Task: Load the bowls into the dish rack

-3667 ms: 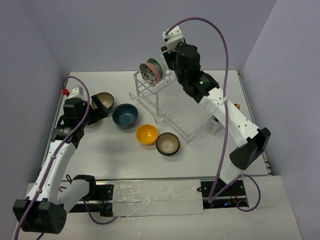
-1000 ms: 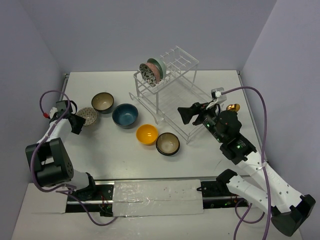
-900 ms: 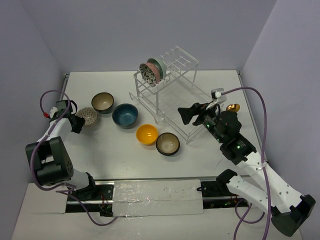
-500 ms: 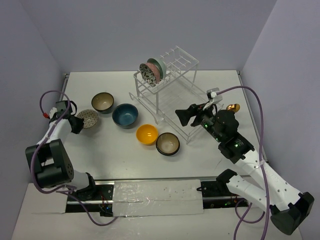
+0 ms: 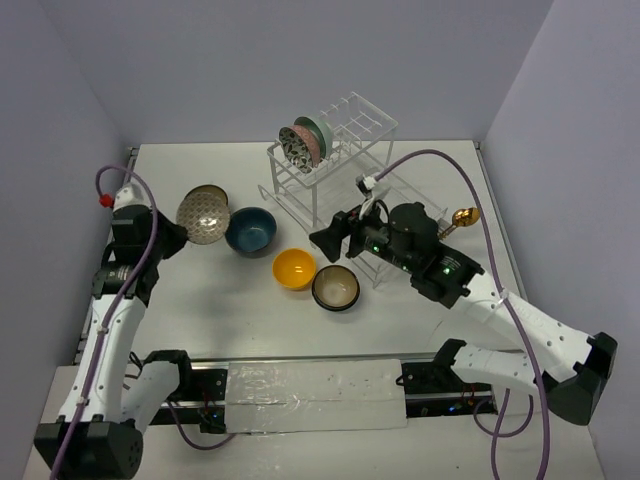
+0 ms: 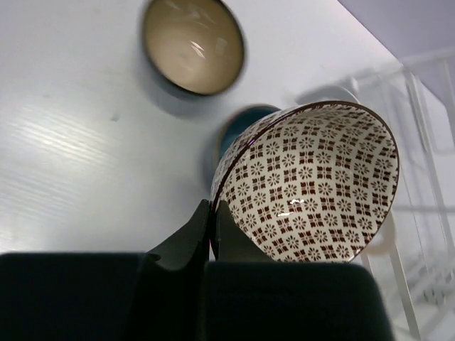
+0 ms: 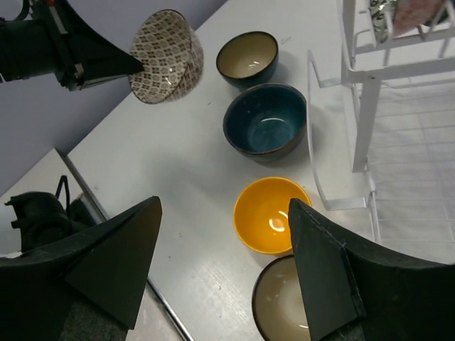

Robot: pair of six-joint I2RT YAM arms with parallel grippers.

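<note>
My left gripper [image 6: 212,213] is shut on the rim of a brown-patterned bowl [image 6: 313,185], which hangs tilted above the table [image 5: 203,214]. Under it stand a brown bowl with a cream inside [image 6: 193,44] and a dark blue bowl [image 5: 250,230]. A yellow bowl [image 7: 270,214] and a second brown bowl [image 7: 291,305] sit in front of the dish rack [image 5: 352,118]. Plates [image 5: 305,143] stand on edge in the rack's upper shelf. My right gripper [image 7: 225,206] is open above the table, near the yellow bowl, with nothing in it.
A gold spoon [image 5: 462,216] sticks out at the rack's right side. The rack's white legs [image 7: 362,121] stand just right of the dark blue bowl. The table's left edge [image 7: 106,213] is close to my left arm.
My left gripper has shut on the patterned bowl and lifted it off the table, tilting it. My right arm has moved down from the rack's upper shelf to near the yellow bowl.
</note>
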